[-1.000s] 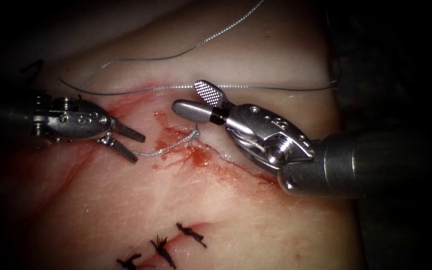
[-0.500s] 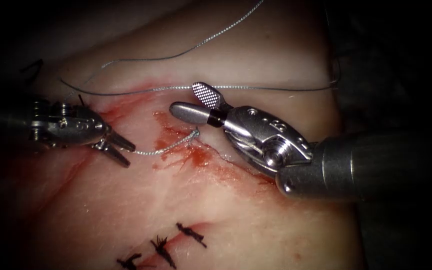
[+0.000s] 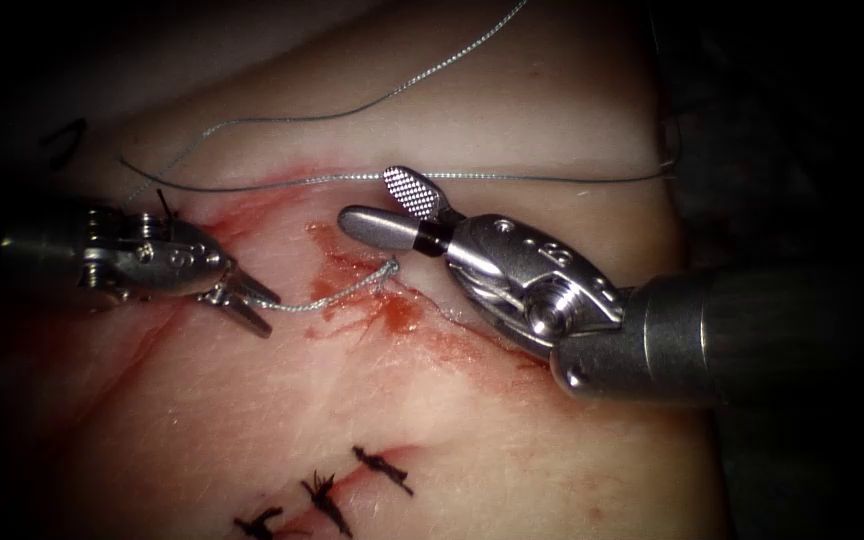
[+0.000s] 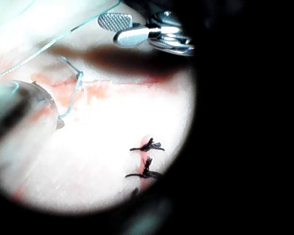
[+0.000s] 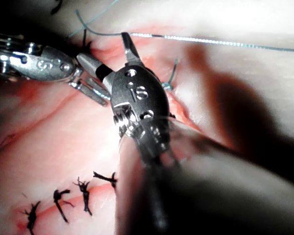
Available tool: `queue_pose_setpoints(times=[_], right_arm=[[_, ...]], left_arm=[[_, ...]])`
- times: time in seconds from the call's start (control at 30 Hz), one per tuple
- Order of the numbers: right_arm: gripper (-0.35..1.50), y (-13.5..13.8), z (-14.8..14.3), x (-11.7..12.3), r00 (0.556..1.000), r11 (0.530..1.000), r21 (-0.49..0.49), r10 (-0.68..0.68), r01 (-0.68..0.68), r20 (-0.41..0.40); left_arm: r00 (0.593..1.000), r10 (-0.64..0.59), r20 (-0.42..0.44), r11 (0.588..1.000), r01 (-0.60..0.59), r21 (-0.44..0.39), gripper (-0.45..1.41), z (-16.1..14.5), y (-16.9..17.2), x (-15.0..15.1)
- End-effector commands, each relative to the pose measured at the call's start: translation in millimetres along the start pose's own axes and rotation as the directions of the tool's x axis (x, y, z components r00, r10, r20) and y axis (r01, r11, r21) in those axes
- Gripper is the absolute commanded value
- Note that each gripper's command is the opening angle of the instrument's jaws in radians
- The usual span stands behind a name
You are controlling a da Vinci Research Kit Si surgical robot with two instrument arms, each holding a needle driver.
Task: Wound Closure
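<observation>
Since a second ago, the left tool (image 3: 252, 303) has shifted slightly right, its jaws narrowed on the short thread tail (image 3: 327, 296); the right tool (image 3: 384, 205) hovers with jaws wide, empty, right of the cut (image 3: 432, 320). The one tissue (image 3: 372, 400) looks soft and tearable, the one thread (image 3: 512, 176) light, limp and slippery, best gripped near its tail end; three dark finished stitches (image 3: 327, 495) lie near.

The tissue (image 3: 472, 440) is carrying everything here. Grey thread (image 3: 352, 115) is lying in loose curves across its upper part and running out of the cut (image 3: 402, 300), red fluid (image 3: 392, 315) is pooling along that cut, and dark stitches (image 3: 327, 495) are sitting lower down.
</observation>
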State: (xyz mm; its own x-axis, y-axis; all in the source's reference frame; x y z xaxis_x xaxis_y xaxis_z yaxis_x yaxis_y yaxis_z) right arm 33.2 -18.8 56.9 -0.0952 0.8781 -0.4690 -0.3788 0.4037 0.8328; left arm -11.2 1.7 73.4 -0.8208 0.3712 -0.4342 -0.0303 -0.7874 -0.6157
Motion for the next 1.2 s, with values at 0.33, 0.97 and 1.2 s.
queue_pose_setpoints(times=[0.33, 0.97, 1.2], right_arm=[[1.43, 0.0, 0.8, -0.4, 1.0, 1.0, 0.002, -0.002, 0.002, -0.001], [1.31, 3.9, 1.7, -2.4, 0.91, 0.925, 0.033, -0.378, 0.378, 0.171], [1.31, 4.7, 2.5, -2.9, 0.921, 0.936, 0.019, -0.351, 0.353, 0.171]], left_arm=[[0.986, -0.163, -0.022, 0.986, 0.164, 0.032, -0.45, -0.4, -0.6, 1.1], [0.955, -0.203, -0.216, 0.947, 0.248, 0.204, -0.45, -2.8, -4.6, 6.4], [0.947, -0.187, -0.262, 0.947, 0.245, 0.206, -0.45, -3.3, -4.8, 8.0]])
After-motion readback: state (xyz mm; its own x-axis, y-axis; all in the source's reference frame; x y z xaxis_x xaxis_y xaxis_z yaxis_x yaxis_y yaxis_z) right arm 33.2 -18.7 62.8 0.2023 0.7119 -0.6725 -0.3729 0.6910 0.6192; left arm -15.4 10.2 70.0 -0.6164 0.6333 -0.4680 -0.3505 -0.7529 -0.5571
